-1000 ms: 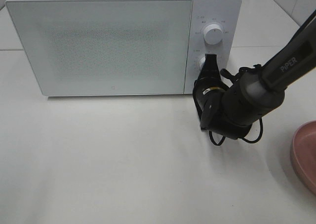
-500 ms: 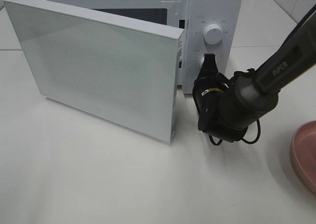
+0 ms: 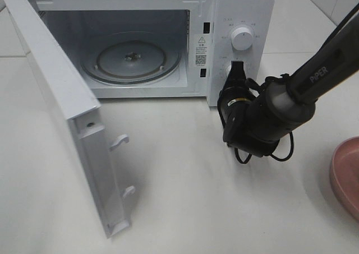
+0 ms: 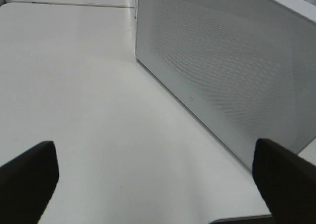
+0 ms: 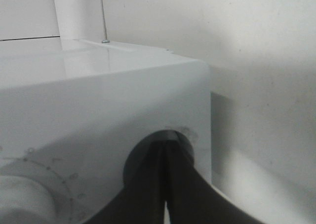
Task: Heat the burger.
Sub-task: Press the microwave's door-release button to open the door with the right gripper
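Note:
The burger is out of view in every frame. The white microwave [image 3: 241,7] stands at the back with its door [image 3: 56,108] swung wide to the left, showing the bare glass turntable [image 3: 132,58]. My right gripper [image 3: 238,69] is shut with nothing in it, its tips against the lower round control on the panel, below the upper knob [image 3: 242,38]. In the right wrist view the shut fingertips [image 5: 167,155] press into that round recess. My left gripper [image 4: 158,184] is open and empty, low over the table, facing the door's outer face [image 4: 222,61].
The edge of a pink plate [image 3: 345,175] lies at the table's right border. The open door juts forward over the left part of the white table [image 3: 185,198]. My right arm's wrist and cables hang just in front of the control panel.
The microwave door has swung from closed to wide open to the left, uncovering the turntable. My right gripper has stayed at the lower control, shifting only slightly.

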Robot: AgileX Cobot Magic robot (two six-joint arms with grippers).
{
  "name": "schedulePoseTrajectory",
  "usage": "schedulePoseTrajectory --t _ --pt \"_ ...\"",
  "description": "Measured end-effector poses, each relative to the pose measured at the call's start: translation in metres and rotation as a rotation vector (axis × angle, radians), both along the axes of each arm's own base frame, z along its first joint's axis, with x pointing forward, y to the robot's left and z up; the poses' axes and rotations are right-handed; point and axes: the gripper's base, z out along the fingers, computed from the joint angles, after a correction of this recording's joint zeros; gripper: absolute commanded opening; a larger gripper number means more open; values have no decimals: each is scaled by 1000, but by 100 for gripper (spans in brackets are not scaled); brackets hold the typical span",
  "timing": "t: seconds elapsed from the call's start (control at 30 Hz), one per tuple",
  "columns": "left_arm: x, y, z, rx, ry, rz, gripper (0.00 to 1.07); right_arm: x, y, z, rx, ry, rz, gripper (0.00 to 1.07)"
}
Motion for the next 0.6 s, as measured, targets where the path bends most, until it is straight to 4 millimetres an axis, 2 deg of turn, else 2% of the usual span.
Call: schedulePoseTrajectory --t 0.5,0.57,0.6 --pt "0 0 0 0 0 0 100 -15 -6 17 -37 30 75 0" --pt "0 0 0 0 0 0 100 -17 -6 21 -46 38 98 0" --pt "0 0 0 0 0 0 100 -17 -3 30 -65 35 139 0"
